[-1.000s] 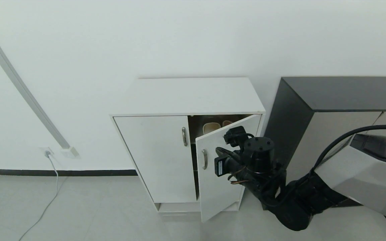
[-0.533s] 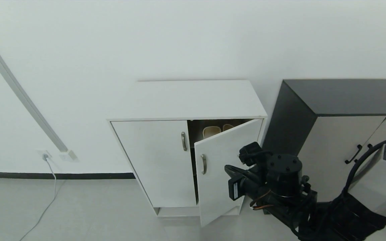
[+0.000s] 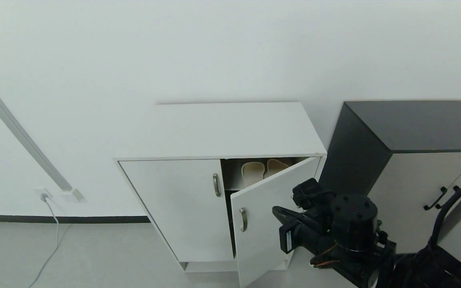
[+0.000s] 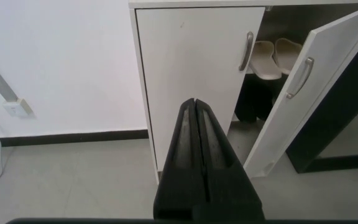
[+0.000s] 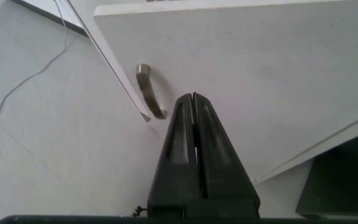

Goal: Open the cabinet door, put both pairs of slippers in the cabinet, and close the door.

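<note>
Beige slippers (image 3: 253, 171), a pair side by side, lie on the upper shelf inside the white cabinet (image 3: 230, 128), towards the shelf's front edge in the right-hand compartment. Below that shelf the left wrist view shows a dark shape too dim to make out. The right door (image 3: 262, 224) stands partly open, swung out from its hinge at the cabinet's right edge, so the slippers show over its top edge. The left door (image 3: 174, 208) is shut flush. Each door carries a curved metal handle near the middle seam: the left door's handle (image 3: 216, 185) sits higher, the right door's handle (image 3: 243, 219) lower.

The right claw (image 5: 194, 98) is before the outer face of the right door, just beside its handle, with its fingers pressed together and holding nothing; whether the tips touch the panel cannot be told. The left claw (image 4: 195, 102) is also closed and empty, well apart from the cabinet and pointing at the left door.

The cabinet stands on the pale floor (image 3: 94, 260) against the white wall. A dark cabinet (image 3: 406, 124) stands just beside its right side. Left of it, a wall socket (image 3: 43, 196) has a cable (image 3: 52, 232) trailing to the floor.
</note>
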